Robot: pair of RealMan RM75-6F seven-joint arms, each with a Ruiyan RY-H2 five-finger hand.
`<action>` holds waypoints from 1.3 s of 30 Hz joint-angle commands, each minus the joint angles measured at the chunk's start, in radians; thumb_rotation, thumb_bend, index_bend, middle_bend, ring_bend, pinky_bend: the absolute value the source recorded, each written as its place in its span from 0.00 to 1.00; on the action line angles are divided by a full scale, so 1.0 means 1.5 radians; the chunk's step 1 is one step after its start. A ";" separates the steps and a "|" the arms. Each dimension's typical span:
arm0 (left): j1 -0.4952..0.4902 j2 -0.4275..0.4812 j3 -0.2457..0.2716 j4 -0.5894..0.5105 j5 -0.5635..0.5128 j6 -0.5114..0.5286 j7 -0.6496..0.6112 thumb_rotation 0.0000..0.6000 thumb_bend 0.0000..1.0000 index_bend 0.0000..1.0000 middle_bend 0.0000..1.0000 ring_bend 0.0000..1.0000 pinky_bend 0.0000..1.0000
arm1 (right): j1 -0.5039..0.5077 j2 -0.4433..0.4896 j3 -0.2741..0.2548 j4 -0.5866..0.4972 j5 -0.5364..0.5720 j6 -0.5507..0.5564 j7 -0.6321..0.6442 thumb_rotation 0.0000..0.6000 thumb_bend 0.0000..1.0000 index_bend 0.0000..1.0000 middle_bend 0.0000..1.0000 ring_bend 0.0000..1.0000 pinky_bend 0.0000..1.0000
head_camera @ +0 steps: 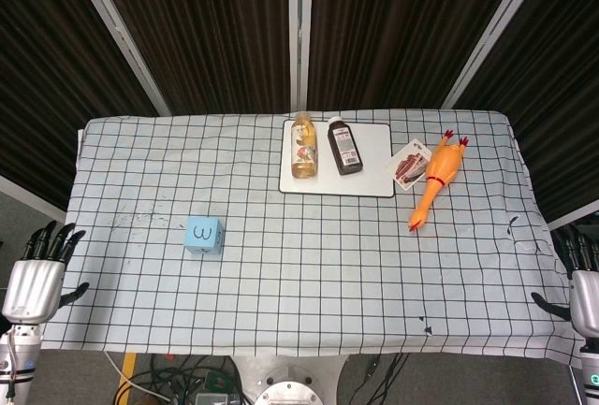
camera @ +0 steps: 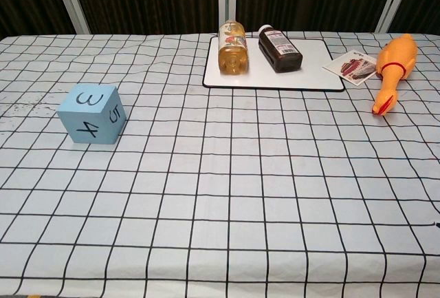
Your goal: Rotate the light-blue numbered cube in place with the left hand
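The light-blue numbered cube (head_camera: pixel 204 235) (camera: pixel 91 113) sits on the checked tablecloth, left of centre, with a 3 on top and 4 and 5 on its near faces. My left hand (head_camera: pixel 39 272) hangs off the table's left edge, well to the left of the cube, fingers apart and holding nothing. My right hand (head_camera: pixel 584 285) shows at the table's right edge, partly cut off by the frame, fingers extended and empty. Neither hand appears in the chest view.
A white tray (head_camera: pixel 374 166) (camera: pixel 309 71) at the back centre carries an amber bottle (head_camera: pixel 303 144) (camera: pixel 232 46) and a dark bottle (head_camera: pixel 344 146) (camera: pixel 279 48), both lying down. A small packet (head_camera: pixel 409 163) (camera: pixel 353 65) and an orange rubber chicken (head_camera: pixel 437 179) (camera: pixel 393 69) lie to its right.
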 commanded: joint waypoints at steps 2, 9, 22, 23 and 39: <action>0.002 0.000 -0.002 -0.002 -0.002 -0.009 -0.003 1.00 0.04 0.17 0.11 0.03 0.13 | 0.000 0.000 0.000 0.000 -0.001 0.001 0.002 1.00 0.00 0.00 0.00 0.00 0.00; 0.002 0.006 -0.009 -0.017 0.008 -0.012 -0.011 1.00 0.04 0.17 0.11 0.03 0.13 | 0.000 0.003 0.003 -0.002 0.000 0.004 0.004 1.00 0.00 0.00 0.00 0.00 0.00; -0.023 0.033 0.008 -0.078 0.028 -0.088 -0.012 1.00 0.17 0.19 0.50 0.47 0.59 | -0.002 0.015 0.008 -0.018 -0.004 0.016 0.007 1.00 0.00 0.00 0.00 0.00 0.00; -0.025 0.031 0.009 -0.079 0.031 -0.094 -0.009 1.00 0.19 0.21 0.56 0.53 0.62 | -0.002 0.017 0.010 -0.020 -0.003 0.017 0.008 1.00 0.00 0.00 0.00 0.00 0.00; -0.154 -0.027 0.026 -0.108 0.073 -0.313 0.013 1.00 0.36 0.30 0.84 0.81 0.77 | 0.003 0.024 0.017 -0.035 0.005 0.014 0.006 1.00 0.00 0.00 0.00 0.00 0.00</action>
